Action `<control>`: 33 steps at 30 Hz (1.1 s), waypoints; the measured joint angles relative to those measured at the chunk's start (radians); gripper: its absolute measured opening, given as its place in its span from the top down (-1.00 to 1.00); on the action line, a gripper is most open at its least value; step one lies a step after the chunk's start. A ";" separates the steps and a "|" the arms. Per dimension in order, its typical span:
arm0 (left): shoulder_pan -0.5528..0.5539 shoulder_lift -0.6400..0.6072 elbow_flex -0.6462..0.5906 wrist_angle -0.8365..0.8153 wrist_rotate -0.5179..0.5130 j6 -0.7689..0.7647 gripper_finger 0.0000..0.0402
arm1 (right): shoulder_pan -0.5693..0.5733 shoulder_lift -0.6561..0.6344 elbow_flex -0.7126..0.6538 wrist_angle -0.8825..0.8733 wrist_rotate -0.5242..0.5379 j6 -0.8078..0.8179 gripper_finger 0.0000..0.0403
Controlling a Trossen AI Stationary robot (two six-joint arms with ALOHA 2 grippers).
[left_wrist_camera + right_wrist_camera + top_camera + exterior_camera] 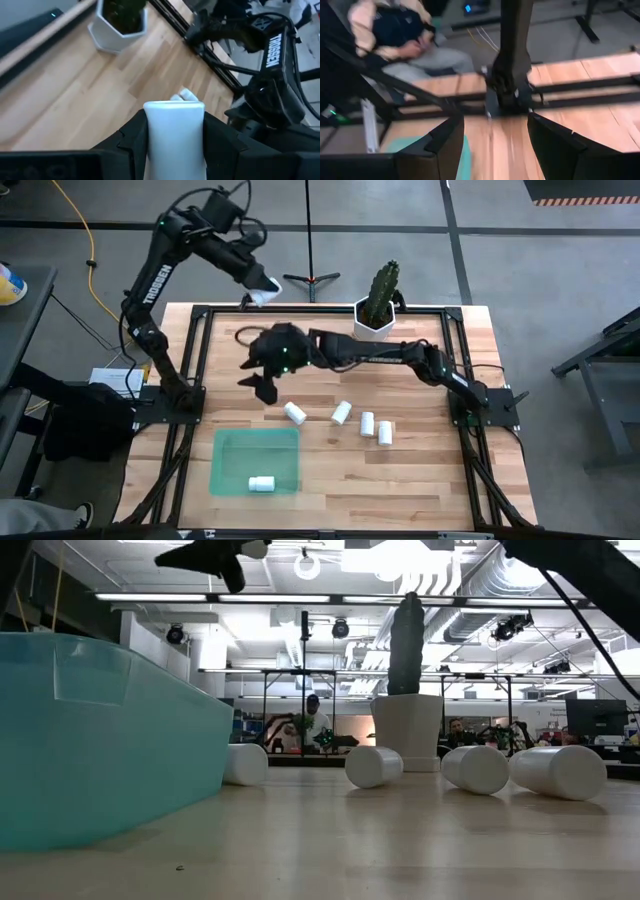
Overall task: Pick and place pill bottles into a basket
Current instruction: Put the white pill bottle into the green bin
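One bottle (pixel 174 134) of the six pinched in the left tool (pixel 262 286), white body filling the gap between both fingers, raised above the far left corner of the counter (pixel 420 480). Right tool (pixel 258 383) part open and holding nothing, reaching in from the other side and hanging over the middle of the counter, just beyond the nearest loose bottle (pixel 295 413). Tray (pixel 235 452) at the near left of the counter, well apart from the left tool, with one bottle in the tray (pixel 262 483) lying on its side toward the near edge. Three further bottles (pixel 367 422) lying in a loose row on the bare wood, to the right of that nearest one. Cactus pot (pixel 378 322) at the far edge, off any likely route.

Probably the step in hand: passing the pinched bottle to the right tool.

- Hold the squeeze firm until the right tool has gripped the bottle; smooth and round, so likely to slip if loosened.
- Bring the bottle between the right tool's fingers, with the right tool hanging roughly between the left tool and the tray.
- After the pass, stay high until over the tray's bare far half.
- Lower inside the walls before spreading the fingers; likely to roll or bounce out if dropped from height.
- Aim away from the bottle lying in the tray, to avoid knocking it.
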 joint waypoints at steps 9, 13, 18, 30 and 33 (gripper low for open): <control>0.159 -0.001 -0.002 0.000 0.013 0.053 0.08 | -0.075 0.000 0.000 0.041 -0.064 -0.011 -0.04; 0.214 -0.001 -0.002 0.000 0.053 0.065 0.08 | -0.123 0.000 0.000 0.083 -0.099 0.001 -0.04; 0.231 -0.001 -0.002 0.000 0.081 0.075 0.08 | -0.189 0.000 0.000 0.156 -0.174 0.042 -0.04; 0.229 -0.001 -0.002 0.087 0.080 0.097 0.08 | -0.306 0.000 0.000 0.374 -0.317 0.195 -0.03; 0.227 -0.001 -0.002 0.124 0.143 0.113 0.08 | -0.323 -0.002 0.000 0.445 -0.294 0.249 -0.03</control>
